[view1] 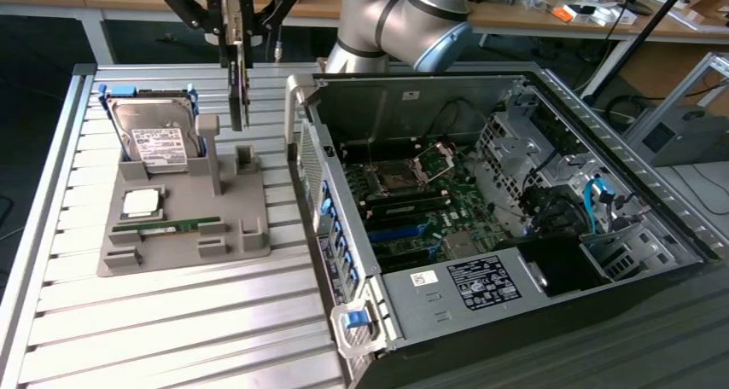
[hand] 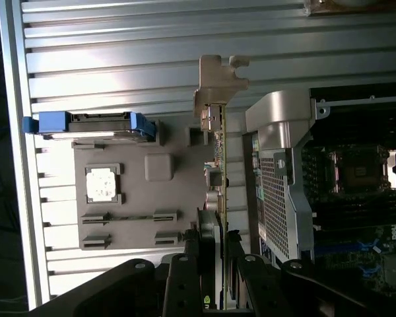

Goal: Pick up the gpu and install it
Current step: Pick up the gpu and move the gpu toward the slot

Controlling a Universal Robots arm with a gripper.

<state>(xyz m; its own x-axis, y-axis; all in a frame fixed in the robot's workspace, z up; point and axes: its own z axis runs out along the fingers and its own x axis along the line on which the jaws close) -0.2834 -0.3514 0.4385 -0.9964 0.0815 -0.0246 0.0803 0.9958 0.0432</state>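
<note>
The gpu (view1: 237,86) is a thin dark card hanging edge-on and upright, lifted clear above the grey parts holder (view1: 242,235). My gripper (view1: 236,41) is shut on its upper edge, near the top of the exterior view. In the wrist view the gpu (hand: 219,172) runs as a narrow strip from my gripper (hand: 212,246) out to its silver end bracket (hand: 219,82). The card hangs over the gap between the holder and the wall of the open computer case (view1: 306,142).
In the holder sit a silver hard drive (view1: 154,133), a square processor chip (view1: 142,203) and a green RAM stick (view1: 169,227). The case's motherboard (view1: 416,193) lies exposed to the exterior view's right. Everything rests on a slatted aluminium table (view1: 171,321).
</note>
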